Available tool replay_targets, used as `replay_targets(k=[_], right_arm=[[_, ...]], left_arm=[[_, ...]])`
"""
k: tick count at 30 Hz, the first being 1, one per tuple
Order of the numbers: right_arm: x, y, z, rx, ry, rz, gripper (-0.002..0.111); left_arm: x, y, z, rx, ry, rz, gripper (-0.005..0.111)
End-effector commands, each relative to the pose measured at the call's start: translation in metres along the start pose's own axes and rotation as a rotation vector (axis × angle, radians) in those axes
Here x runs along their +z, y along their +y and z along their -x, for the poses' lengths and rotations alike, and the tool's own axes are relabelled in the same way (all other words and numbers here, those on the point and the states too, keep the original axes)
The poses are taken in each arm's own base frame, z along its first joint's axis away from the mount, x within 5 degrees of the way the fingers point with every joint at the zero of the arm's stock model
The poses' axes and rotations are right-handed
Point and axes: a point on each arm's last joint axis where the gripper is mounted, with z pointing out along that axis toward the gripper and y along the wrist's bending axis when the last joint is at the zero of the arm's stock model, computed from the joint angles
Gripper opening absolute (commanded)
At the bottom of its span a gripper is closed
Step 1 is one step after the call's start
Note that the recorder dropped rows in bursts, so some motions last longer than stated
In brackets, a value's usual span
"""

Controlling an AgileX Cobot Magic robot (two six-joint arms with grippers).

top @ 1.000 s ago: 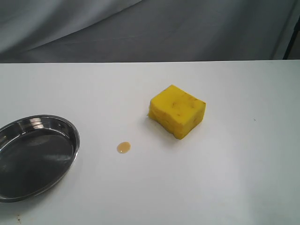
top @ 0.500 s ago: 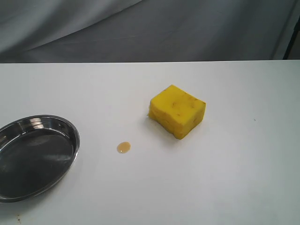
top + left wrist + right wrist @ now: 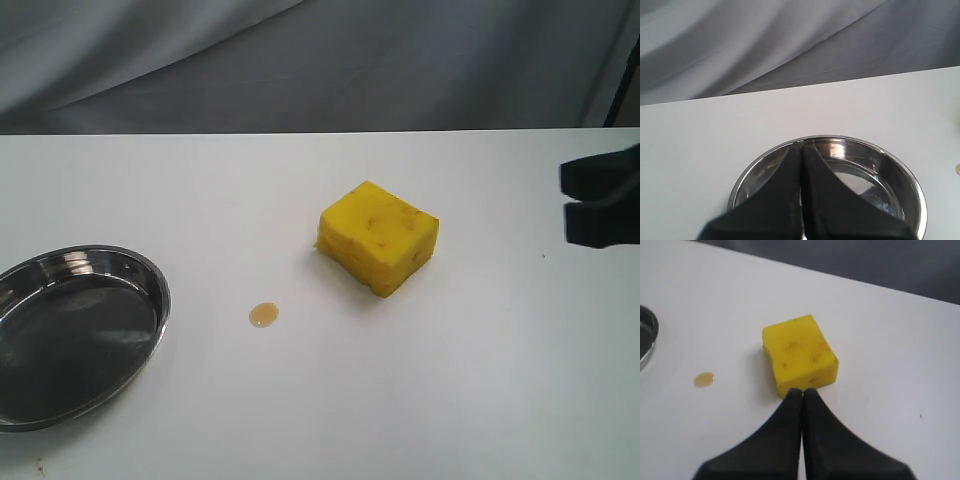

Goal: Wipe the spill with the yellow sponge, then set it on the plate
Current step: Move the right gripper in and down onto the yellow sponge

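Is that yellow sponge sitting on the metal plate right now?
No, the yellow sponge lies on the white table, well apart from the plate, with the spill between them.

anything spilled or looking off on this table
Yes: a small round amber spill lies on the white table, between the plate and the yellow sponge, touching neither. The sponge's top carries a few brownish stains. Nothing else stands out.

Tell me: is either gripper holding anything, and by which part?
Nothing is held. The left gripper and right gripper are both shut and empty; the sponge sits free.
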Motion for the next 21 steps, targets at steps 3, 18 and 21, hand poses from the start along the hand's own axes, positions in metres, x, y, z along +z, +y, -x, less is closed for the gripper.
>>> replay_targets(k=[3,18,21], right_arm=[[0.050,0.007,0.025,-0.078,0.177,0.067,0.000],[0.171,0.018,0.009,-0.108,0.394,0.173,0.057],[0.194,0.026,0.001,-0.210,0.396,0.192,0.060]], left_arm=[[0.000,0.000,0.000,-0.001,-0.010,0.002,0.000],[0.000,0.000,0.000,-0.001,-0.010,0.002,0.000],[0.000,0.000,0.000,-0.001,-0.010,0.002,0.000]])
